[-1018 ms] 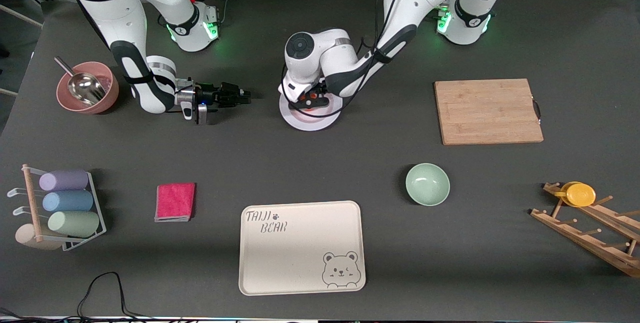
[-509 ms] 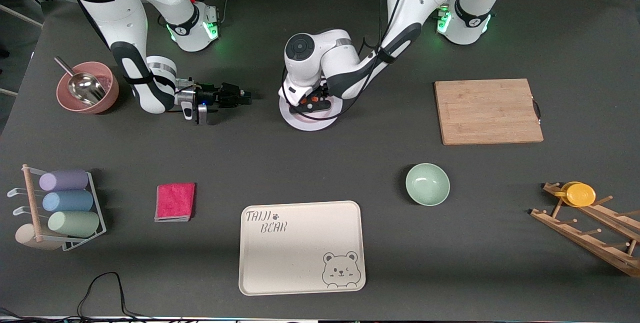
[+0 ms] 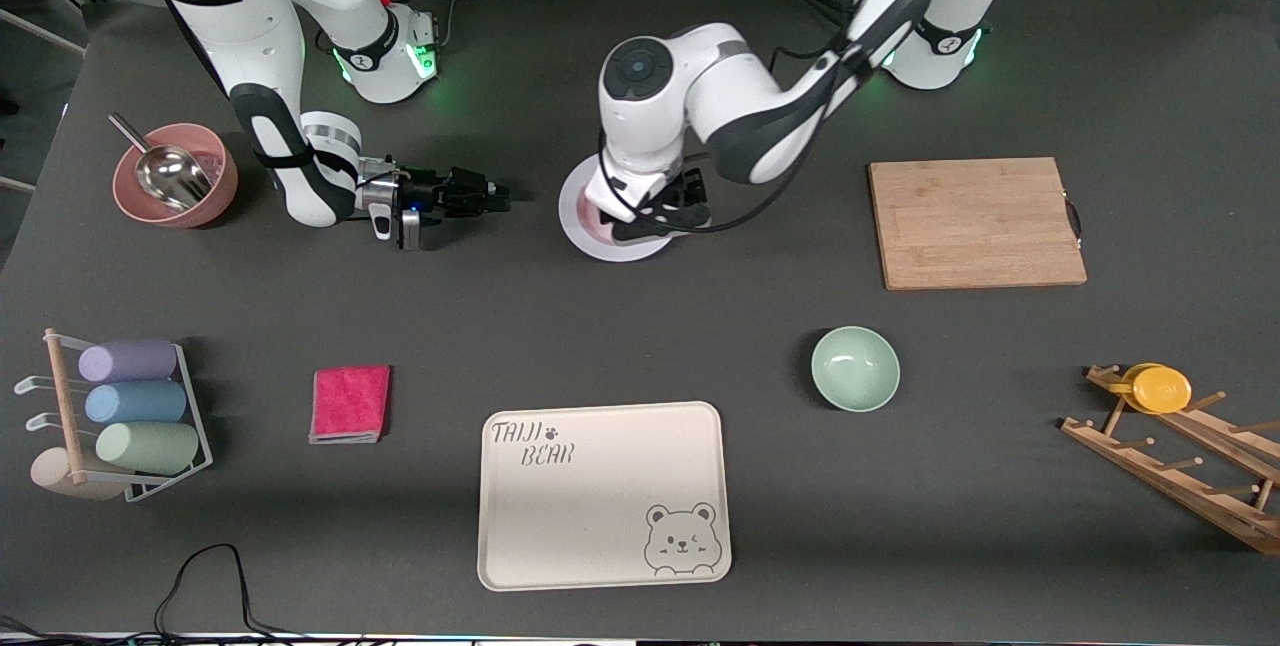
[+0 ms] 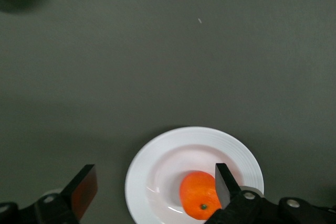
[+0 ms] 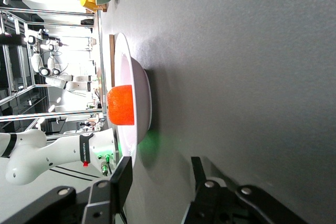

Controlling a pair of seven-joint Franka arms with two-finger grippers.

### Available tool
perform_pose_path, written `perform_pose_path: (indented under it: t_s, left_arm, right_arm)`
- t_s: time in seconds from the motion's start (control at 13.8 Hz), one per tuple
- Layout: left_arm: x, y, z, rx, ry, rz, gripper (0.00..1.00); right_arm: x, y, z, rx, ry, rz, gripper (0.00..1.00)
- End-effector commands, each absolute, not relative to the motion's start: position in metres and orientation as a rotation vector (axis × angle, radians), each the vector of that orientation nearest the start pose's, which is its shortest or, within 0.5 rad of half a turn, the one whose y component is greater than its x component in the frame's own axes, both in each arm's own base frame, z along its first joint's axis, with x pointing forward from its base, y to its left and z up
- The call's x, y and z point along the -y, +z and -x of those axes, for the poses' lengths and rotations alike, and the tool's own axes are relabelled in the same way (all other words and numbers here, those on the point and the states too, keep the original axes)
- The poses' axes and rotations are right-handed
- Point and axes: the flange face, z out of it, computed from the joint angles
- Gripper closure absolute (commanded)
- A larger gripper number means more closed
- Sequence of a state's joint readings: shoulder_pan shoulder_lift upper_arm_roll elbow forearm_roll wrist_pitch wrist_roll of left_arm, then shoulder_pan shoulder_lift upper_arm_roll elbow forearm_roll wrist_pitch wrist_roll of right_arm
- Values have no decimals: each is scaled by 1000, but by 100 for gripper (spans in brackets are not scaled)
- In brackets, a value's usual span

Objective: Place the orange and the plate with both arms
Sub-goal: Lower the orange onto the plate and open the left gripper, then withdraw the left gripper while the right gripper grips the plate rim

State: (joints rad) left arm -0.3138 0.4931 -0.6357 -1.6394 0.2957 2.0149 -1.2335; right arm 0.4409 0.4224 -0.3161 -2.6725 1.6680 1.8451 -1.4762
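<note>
Cream bear tray (image 3: 603, 494) sits nearest on the desk (image 3: 640, 326), bare. It is well apart from both claws and looks the likely drop spot, though the task does not name one.

Plate (image 3: 612, 231) lies flat on the desk with the orange (image 4: 198, 194) resting in its shallow centre. The front view hides the fruit under the left arm's wrist; both wrist views show it plainly.

Left claw (image 3: 660, 211) hangs high above the plate, fingers spread wide and holding nothing. In its wrist view one fingertip (image 4: 226, 182) sits just beside the orange and the other is out past the plate's rim, so the fruit is off-centre in the gap, not between the pads.

Right claw (image 3: 478, 196) is low over the desk, pointed at the plate's rim from the right arm's end, fingers parted and empty, near the rim but not touching.

Judgement: orange appears placed on the plate; the step in hand is the rim grasp.
- Left claw should stay high up so a finger does not nudge the fruit.
- Right claw should slide in level, one finger under the rim and one over, and close gently.
- Keep the plate flat when lifting; a round fruit will roll on any tilt.
</note>
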Motion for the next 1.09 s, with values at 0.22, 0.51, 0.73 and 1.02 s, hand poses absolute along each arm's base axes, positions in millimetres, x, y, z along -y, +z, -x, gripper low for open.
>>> perform_pose_path:
  t_s: [0.22,0.51,0.73,1.02]
  left_arm:
    - [376,472,-502,359,122,3061,0]
    - [266,511,-534,349,178,3002,0]
    - [186,533,-547,304,251,3031,0]
    - [104,555,-542,213,302,3110,0]
  right_arm:
    - [-114,90,-311,19,-15,1955,48]
    - [-129,89,-310,8,-30,1953,48]
    - [-147,86,-311,-1,-48,1948,48]
    - [-173,85,-315,-2,-75,1937,48]
